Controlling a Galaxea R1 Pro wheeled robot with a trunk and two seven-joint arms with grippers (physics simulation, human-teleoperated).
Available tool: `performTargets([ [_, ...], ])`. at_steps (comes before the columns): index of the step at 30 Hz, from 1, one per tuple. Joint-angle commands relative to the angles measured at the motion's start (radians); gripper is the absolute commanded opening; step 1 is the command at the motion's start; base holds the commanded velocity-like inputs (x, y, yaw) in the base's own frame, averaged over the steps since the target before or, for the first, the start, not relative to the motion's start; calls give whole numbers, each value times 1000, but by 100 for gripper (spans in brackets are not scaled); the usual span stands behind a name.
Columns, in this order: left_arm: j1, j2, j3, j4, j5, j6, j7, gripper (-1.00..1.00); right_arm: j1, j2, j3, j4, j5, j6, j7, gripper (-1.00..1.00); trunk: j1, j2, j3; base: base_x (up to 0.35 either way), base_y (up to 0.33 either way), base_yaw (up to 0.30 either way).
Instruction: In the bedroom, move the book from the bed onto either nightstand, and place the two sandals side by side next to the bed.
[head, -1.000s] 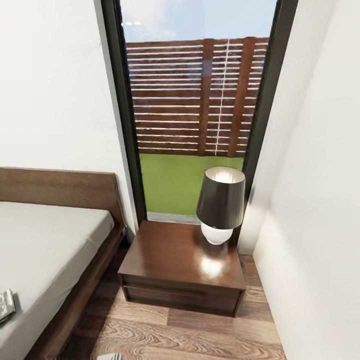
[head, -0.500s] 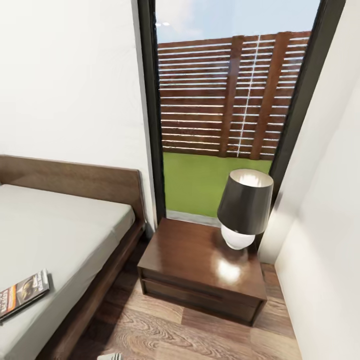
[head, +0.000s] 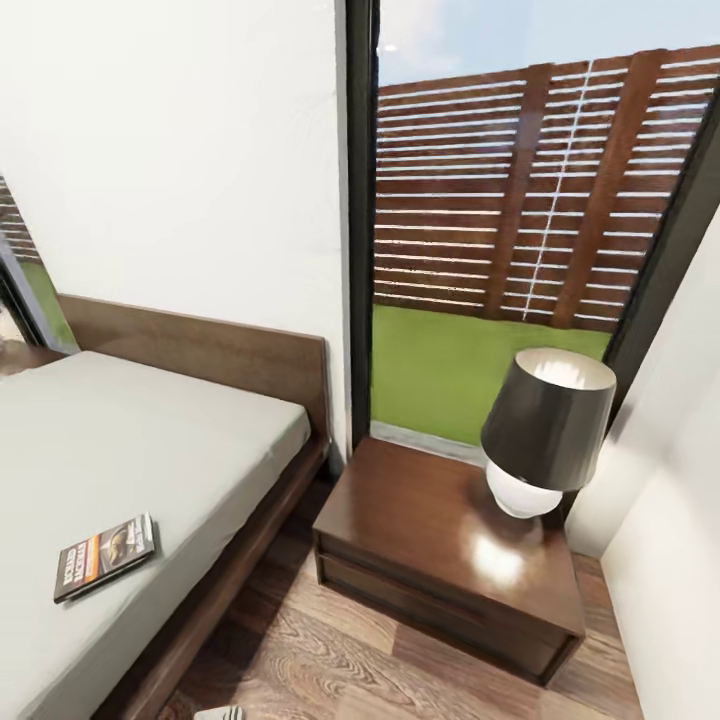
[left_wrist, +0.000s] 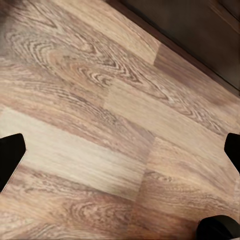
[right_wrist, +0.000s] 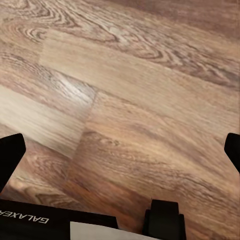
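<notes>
The book (head: 105, 557) lies flat on the light-grey mattress of the bed (head: 150, 440), near the side that faces the nightstand (head: 440, 530). This low dark brown nightstand stands on the floor between the bed and the white wall at the right. My left gripper (left_wrist: 120, 152) is open over bare wood-plank floor, its black fingertips (left_wrist: 10, 157) spread wide. My right gripper (right_wrist: 120, 152) is open too, also above floor planks with nothing between its fingers. The two sandals are out of view.
A lamp (head: 548, 425) with a dark shade and white base stands on the nightstand's back right corner. Behind it a tall black-framed window (head: 520, 230) shows fence and grass. A strip of plank floor (head: 300, 650) runs between bed and nightstand.
The head camera has turned left, so the whole picture has shifted right. The book has come fully into view on the mattress. Nothing in the room itself has moved.
</notes>
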Motion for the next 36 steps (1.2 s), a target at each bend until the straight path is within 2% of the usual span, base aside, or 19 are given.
performTargets([
  [1, -1, 0, 1, 2, 7, 0, -5, 100, -1, 0, 9, 3, -10, -5, 4, 100, 0, 0, -1, 195, 0, 175],
  [7, -1, 0, 1, 2, 7, 0, -5, 100, -1, 0, 9, 3, -10, -5, 4, 100, 0, 0, -1, 165, -22, 48],
  [17, -1, 0, 1, 2, 7, -1, -5, 100, -1, 0, 9, 3, -10, -5, 4, 100, 0, 0, -1, 17, -3, 27],
  [36, -1, 0, 1, 2, 7, 0, -5, 100, -1, 0, 9, 3, -10, -5, 4, 100, 0, 0, -1, 3, -2, 263],
])
